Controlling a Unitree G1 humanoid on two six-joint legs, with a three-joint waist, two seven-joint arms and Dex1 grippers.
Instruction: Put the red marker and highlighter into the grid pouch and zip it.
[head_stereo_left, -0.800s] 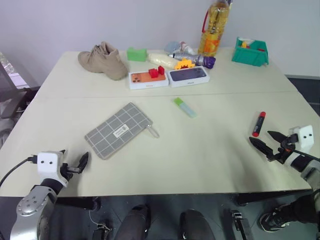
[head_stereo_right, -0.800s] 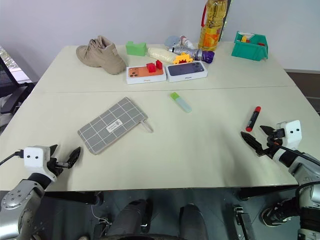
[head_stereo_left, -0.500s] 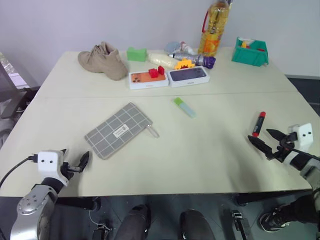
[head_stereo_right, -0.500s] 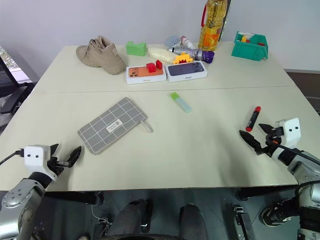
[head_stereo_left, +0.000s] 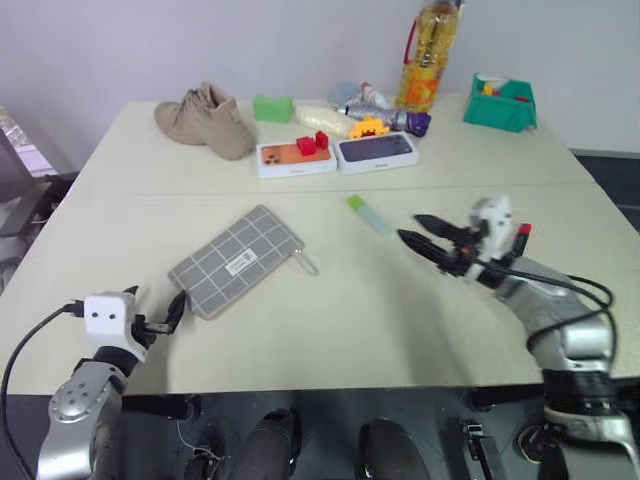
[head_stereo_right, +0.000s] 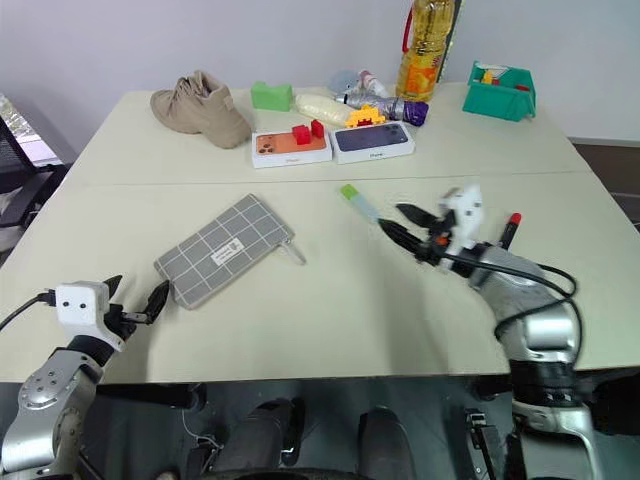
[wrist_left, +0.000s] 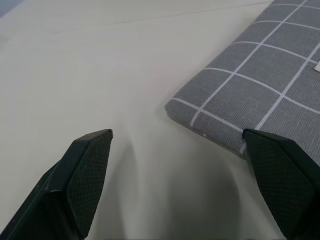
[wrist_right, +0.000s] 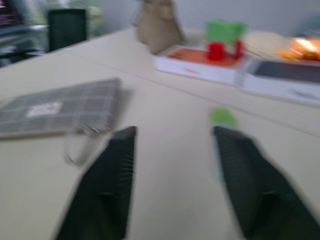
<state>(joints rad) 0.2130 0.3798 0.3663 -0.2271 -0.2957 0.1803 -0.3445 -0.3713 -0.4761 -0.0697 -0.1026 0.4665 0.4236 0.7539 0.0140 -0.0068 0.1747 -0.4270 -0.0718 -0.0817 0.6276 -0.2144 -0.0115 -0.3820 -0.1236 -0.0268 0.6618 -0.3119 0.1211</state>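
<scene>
Green-capped highlighter (head_stereo_left: 369, 215) just beside open right end effector (head_stereo_left: 412, 228) tips.

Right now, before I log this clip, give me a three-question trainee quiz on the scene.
1. True or false: the highlighter is already inside the grid pouch.
2. Which gripper has its open fingers at a corner of the pouch? A) left gripper B) right gripper
3. Fill in: the red marker lies on the table beside the robot's ____ arm.

Key: 1. False; it lies on the table just beyond the open right gripper, and nothing is held. 2. A. 3. Right.
</scene>
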